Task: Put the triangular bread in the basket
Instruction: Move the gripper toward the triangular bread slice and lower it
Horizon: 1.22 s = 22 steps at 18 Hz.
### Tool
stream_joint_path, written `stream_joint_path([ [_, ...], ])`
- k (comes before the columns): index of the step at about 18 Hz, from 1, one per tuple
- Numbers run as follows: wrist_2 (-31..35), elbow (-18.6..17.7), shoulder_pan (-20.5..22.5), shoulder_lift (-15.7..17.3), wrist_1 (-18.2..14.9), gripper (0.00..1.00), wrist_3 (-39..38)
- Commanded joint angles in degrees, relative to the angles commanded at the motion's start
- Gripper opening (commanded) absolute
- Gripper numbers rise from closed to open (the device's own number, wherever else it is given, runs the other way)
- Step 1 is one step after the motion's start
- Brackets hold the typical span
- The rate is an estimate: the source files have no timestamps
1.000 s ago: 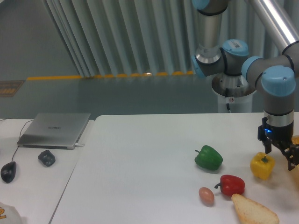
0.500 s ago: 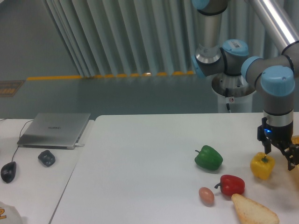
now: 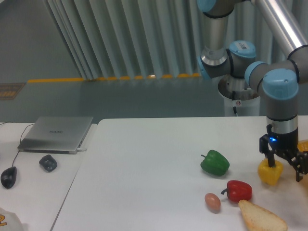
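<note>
The table (image 3: 144,159) holds three bell peppers: one green pepper (image 3: 214,162), one red pepper (image 3: 238,190) and one yellow pepper (image 3: 270,172). It also holds one triangular bread (image 3: 262,217) and one small pinkish egg-shaped item (image 3: 212,202). The adjoining desk (image 3: 29,183) carries one laptop (image 3: 57,133), one computer mouse (image 3: 8,176) and one small dark object (image 3: 48,162).
</note>
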Motion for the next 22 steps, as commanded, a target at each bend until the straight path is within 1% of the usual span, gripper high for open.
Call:
stream_joint_path([
  [3,0.2,0.1,-0.3,-0.3,0.8,1.00,-2.8],
  [7,-0.1,1.1,-0.6,-1.2,1.6,1.00,-11.2],
  [9,0.0,1.1,-1.6,-1.6,1.6,1.00,-11.6],
  [15,-0.3,1.2,-2.3,-1.8,1.6,1.00,-11.9],
  [17,-0.4,1.3,-2.8,-2.1,1.8,1.00,-13.0],
  [18,-0.4,1.8,-3.9,-2.7,2.2,1.00,-14.4],
  [19,-0.1,2.5,-4.7,-4.1,2.6,1.00,-17.5],
  [22,0.1,2.5,-5.5,-4.9,2.6,1.00,-23.3],
])
